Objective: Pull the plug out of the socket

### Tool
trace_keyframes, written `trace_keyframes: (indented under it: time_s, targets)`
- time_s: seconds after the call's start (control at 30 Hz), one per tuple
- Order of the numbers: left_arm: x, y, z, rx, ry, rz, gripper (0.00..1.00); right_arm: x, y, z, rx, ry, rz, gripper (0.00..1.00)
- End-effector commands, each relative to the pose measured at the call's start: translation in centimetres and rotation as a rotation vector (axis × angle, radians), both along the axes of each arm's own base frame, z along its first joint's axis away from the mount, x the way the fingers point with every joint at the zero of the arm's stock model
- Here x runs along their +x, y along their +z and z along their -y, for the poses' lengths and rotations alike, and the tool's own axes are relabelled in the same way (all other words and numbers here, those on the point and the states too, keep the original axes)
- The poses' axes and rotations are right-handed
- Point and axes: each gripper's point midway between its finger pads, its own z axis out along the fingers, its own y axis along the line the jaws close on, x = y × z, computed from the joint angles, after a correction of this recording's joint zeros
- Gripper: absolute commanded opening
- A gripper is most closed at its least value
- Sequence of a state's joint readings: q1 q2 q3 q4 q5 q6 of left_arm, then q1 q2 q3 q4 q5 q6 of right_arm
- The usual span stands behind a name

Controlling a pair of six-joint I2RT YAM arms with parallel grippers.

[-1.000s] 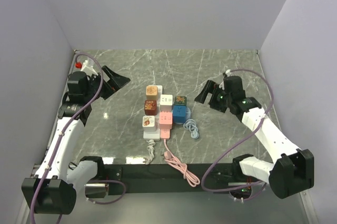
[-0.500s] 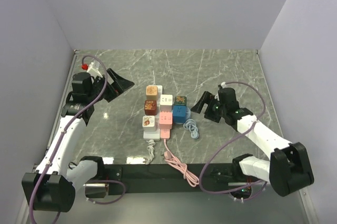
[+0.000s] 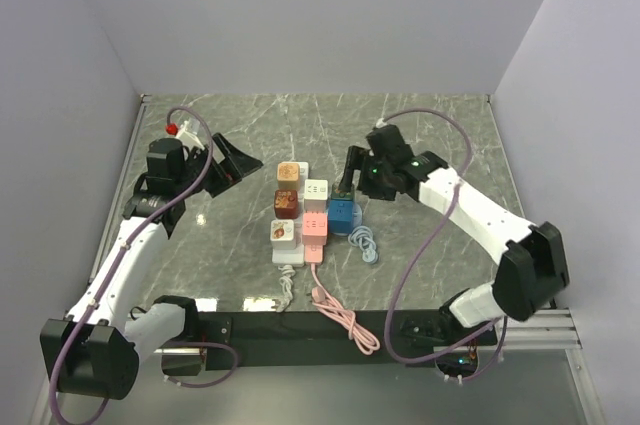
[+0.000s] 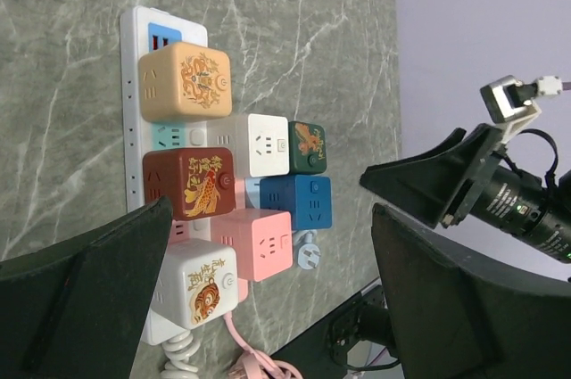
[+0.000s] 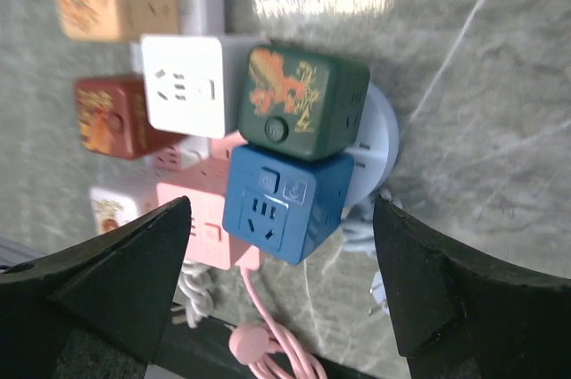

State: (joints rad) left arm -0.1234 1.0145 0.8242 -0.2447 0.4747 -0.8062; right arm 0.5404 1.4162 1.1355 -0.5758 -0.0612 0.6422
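Now green cube plug (image 5: pixel 302 102) sits dragon-face up, blue cube (image 5: pixel 285 205) just nearer.

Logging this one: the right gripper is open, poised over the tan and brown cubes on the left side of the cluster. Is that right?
Not quite. The right gripper is open, but it is poised over the dark green cube and the blue cube on the right side of the cluster. The right wrist view shows those two between its fingers.
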Motion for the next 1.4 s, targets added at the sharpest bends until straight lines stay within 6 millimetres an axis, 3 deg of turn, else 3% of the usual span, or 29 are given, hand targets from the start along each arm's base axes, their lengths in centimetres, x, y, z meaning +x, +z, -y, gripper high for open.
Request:
trace_keyframes:
  time_s: [0.0, 0.03, 0.13, 0.23, 0.73, 0.83, 0.93, 0.97, 1.1, 1.13, 1.17, 1.2, 1.23, 1.27, 1.3, 1.33, 1.37]
  targets:
    - [0.4, 0.6, 0.0, -0.001, 0.016, 0.038, 0.99, -2.0, -0.9, 0.1, -0.179, 0.001, -0.089, 0.89]
    - [0.3, 0.7, 0.0, -0.003, 0.017, 0.041, 0.99, -2.2, -1.8, 0.6, -0.247, -0.018, -0.115, 0.89]
    - [0.1, 0.4, 0.0, -0.006, 0.022, 0.036, 0.99, -2.8, -2.0, -1.2, -0.270, -0.005, -0.123, 0.89]
    - [-0.1, 0.2, -0.1, -0.004, 0.031, 0.032, 0.99, -3.2, -3.6, -1.9, -0.302, -0.032, -0.167, 0.89]
    - [-0.7, -0.5, -0.4, 0.001, 0.054, 0.019, 0.99, -1.7, -7.2, -2.7, -0.357, -0.108, -0.211, 0.86]
    - [-0.9, -0.9, -0.5, 0.005, 0.056, 0.014, 0.99, -2.3, -8.4, -2.0, -0.393, -0.102, -0.235, 0.79]
    - [-1.0, -1.0, -0.4, -0.001, 0.056, 0.011, 0.99, -2.9, -8.5, -1.7, -0.375, -0.096, -0.237, 0.53]
    - [-1.0, -1.1, -0.3, -0.002, 0.051, 0.009, 0.99, -3.2, -8.7, -1.4, -0.379, -0.091, -0.240, 0.40]
    - [-1.1, -0.5, 0.5, -0.012, 0.007, 0.029, 0.99, -3.2, -7.4, -0.2, -0.358, -0.078, -0.238, 0.00]
    - [-1.1, -0.8, 0.8, 0.000, -0.008, 0.013, 0.99, -1.8, -5.6, 0.1, -0.275, -0.092, -0.189, 0.00]
    - [-0.9, 0.0, 1.1, 0.003, -0.020, 0.026, 0.99, -2.7, -5.4, -0.4, -0.201, -0.011, -0.204, 0.00]
    - [-1.1, 0.1, 1.9, 0.012, -0.048, 0.021, 0.99, -2.2, -4.3, -0.2, -0.147, -0.005, -0.170, 0.00]
    - [-0.9, -0.5, 2.3, 0.024, -0.063, -0.015, 0.99, -1.0, -1.3, -0.5, -0.037, 0.003, -0.066, 0.00]
    - [-0.5, 0.7, 2.9, 0.023, -0.075, -0.003, 0.99, 0.0, -0.1, 0.7, 0.016, 0.007, -0.019, 0.00]
    - [-0.7, 0.8, 4.0, 0.031, -0.102, -0.014, 0.99, -0.1, 0.1, 1.3, 0.054, 0.007, -0.002, 0.00]
    - [0.1, 1.0, 4.6, 0.043, -0.104, -0.029, 0.99, 0.4, 2.0, 1.8, 0.093, 0.003, 0.067, 0.00]
    - [0.2, 1.2, 5.4, 0.044, -0.120, -0.031, 0.99, 1.2, 2.5, 3.2, 0.100, -0.006, 0.099, 0.00]
